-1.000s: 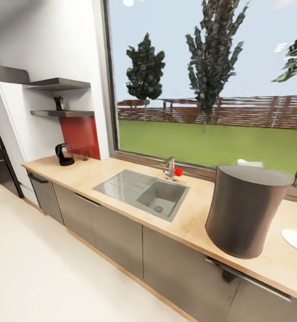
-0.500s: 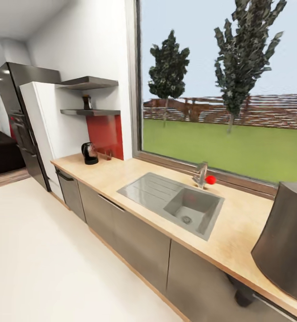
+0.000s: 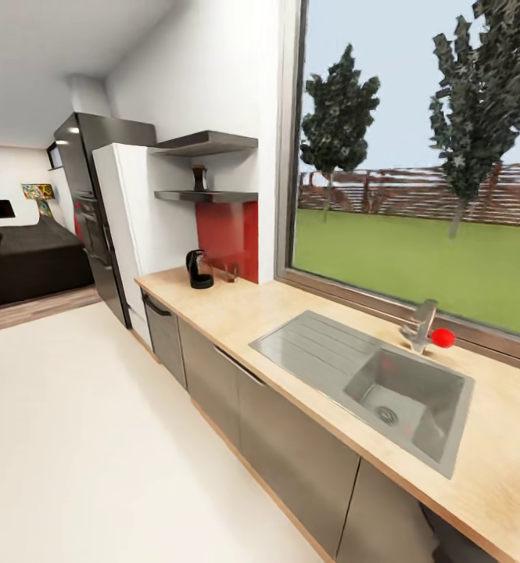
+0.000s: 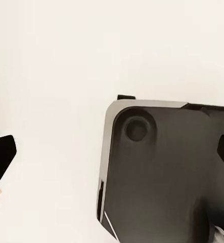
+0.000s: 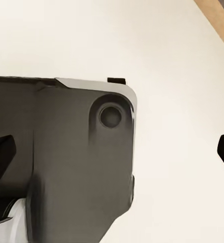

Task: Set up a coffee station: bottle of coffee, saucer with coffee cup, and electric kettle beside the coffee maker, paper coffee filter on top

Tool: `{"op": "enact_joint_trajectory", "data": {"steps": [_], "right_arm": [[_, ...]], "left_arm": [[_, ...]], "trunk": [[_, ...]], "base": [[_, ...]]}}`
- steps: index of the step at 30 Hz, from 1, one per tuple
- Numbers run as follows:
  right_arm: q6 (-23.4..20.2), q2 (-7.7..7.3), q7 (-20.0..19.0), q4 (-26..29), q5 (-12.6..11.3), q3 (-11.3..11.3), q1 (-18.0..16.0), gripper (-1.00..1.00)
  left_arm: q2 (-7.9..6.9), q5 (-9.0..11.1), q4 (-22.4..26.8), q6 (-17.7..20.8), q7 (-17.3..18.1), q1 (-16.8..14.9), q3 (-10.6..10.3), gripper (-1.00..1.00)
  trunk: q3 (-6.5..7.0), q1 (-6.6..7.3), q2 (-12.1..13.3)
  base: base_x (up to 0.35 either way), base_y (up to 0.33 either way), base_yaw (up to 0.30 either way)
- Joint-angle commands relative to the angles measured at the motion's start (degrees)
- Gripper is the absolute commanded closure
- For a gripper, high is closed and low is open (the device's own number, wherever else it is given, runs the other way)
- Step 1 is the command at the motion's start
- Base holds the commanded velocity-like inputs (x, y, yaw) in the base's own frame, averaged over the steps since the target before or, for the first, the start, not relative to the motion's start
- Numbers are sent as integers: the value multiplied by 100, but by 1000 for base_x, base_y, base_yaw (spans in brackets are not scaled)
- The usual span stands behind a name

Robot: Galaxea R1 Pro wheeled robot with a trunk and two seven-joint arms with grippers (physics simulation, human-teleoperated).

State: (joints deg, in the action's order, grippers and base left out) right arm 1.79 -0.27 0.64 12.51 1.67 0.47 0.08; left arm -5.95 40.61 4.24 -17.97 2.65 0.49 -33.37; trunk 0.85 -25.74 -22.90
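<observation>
No lettering, label or number can be read anywhere here, not even on the electric kettle down the counter

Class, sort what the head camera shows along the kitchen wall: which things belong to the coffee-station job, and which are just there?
Job:
electric kettle
bottle of coffee on the shelf
kitchen countertop

Just there:
sink
tap
fridge
</observation>
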Motion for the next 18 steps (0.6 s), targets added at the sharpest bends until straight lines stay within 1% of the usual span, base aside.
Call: {"op": "enact_joint_trajectory", "data": {"steps": [1, 18], "right_arm": [[15, 0, 7, -2, 17, 5, 1, -100], [15, 1, 7, -2, 17, -3, 1, -100]], "left_arm": [[-3, 61, 7, -11, 25, 3, -30, -100], [-3, 69, 7, -31, 33, 3, -30, -100]], "trunk": [[0, -5, -1], [0, -5, -1]], "base": [[287, 191, 278], [283, 201, 278]]}}
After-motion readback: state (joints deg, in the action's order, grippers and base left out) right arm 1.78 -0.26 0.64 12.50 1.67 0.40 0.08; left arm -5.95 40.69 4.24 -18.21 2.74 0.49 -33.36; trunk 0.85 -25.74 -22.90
